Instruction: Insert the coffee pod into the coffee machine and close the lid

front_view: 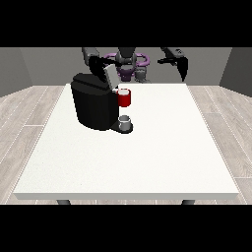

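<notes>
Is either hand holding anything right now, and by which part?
Cannot be told for the hand at the view's left: it sits at the raised grey lid of the black coffee machine. The hand at the view's right holds nothing.

Coffee machine: black, bulky, rounded body, standing upright on the left half of the white table, toward the far edge. Lid: grey, raised and tilted, not closed. Red pod holder projects from the machine's front right side. A small grey cup stands on the machine's base, directly below it.
</notes>
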Tool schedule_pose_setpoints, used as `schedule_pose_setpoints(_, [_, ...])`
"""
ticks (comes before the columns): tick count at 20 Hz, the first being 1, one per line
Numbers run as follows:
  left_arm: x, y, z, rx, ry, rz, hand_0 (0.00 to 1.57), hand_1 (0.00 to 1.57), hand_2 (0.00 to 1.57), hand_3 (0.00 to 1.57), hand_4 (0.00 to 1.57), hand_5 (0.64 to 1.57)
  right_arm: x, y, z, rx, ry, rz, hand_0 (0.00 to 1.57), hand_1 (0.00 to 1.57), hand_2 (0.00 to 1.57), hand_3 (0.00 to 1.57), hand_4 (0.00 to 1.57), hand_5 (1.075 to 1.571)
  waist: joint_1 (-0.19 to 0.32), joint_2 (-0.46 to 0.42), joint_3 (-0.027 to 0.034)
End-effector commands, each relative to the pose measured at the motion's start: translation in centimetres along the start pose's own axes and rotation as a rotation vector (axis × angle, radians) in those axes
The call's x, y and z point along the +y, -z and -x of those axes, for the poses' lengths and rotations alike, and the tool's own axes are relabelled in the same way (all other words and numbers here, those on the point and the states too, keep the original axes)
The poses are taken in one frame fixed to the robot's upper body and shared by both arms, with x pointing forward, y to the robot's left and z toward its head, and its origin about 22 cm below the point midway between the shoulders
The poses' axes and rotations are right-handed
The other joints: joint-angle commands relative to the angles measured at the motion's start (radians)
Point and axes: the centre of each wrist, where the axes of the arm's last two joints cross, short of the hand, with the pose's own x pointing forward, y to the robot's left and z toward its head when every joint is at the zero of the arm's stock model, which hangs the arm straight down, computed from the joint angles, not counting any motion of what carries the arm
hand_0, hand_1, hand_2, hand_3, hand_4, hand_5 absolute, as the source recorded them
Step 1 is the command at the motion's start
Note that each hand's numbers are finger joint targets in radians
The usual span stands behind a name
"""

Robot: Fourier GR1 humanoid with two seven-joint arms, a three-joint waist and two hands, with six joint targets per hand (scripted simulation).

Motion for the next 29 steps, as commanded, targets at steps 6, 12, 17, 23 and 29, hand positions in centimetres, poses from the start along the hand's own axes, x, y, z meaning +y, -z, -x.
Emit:
schedule_pose_setpoints(6, [-0.6,-0.2,0.6,-0.008,0.019,0.000,0.00,0.00,0.00,0.00,0.17,1.571,3.0,1.9,-2.1,-0.014,-0.097,-0.073,0.00,0.00,0.00,0.00,0.21,1.571,0.040,0.006,-0.0004])
schedule_pose_setpoints(12, [0.4,-0.1,0.1,-0.001,0.011,0.031,0.00,0.00,0.00,0.00,0.17,1.571,3.8,2.6,-2.7,-0.059,-0.144,-0.078,0.00,0.00,0.00,0.00,0.11,1.571,0.057,0.007,-0.0003])
schedule_pose_setpoints(17, [-1.0,0.8,-0.1,-0.022,-0.013,0.017,0.00,0.00,0.00,0.00,0.12,1.571,7.1,2.7,-3.5,-0.077,-0.065,-0.137,0.00,0.00,0.00,0.00,0.13,1.571,0.007,-0.026,-0.0005])
schedule_pose_setpoints(23, [-1.3,-1.7,2.9,-0.005,-0.019,-0.025,0.00,0.00,0.00,0.00,0.14,1.571,8.5,-0.9,-0.2,-0.138,0.047,-0.256,0.00,0.00,0.00,0.00,0.35,1.571,-0.048,-0.099,-0.0004])
schedule_pose_setpoints(29, [0.4,-2.7,3.3,0.052,-0.043,-0.060,0.00,0.00,0.00,0.00,0.19,1.571,8.4,-6.6,5.3,-0.006,0.185,-0.115,0.00,0.00,0.00,0.00,0.16,1.571,-0.105,-0.179,-0.0002])
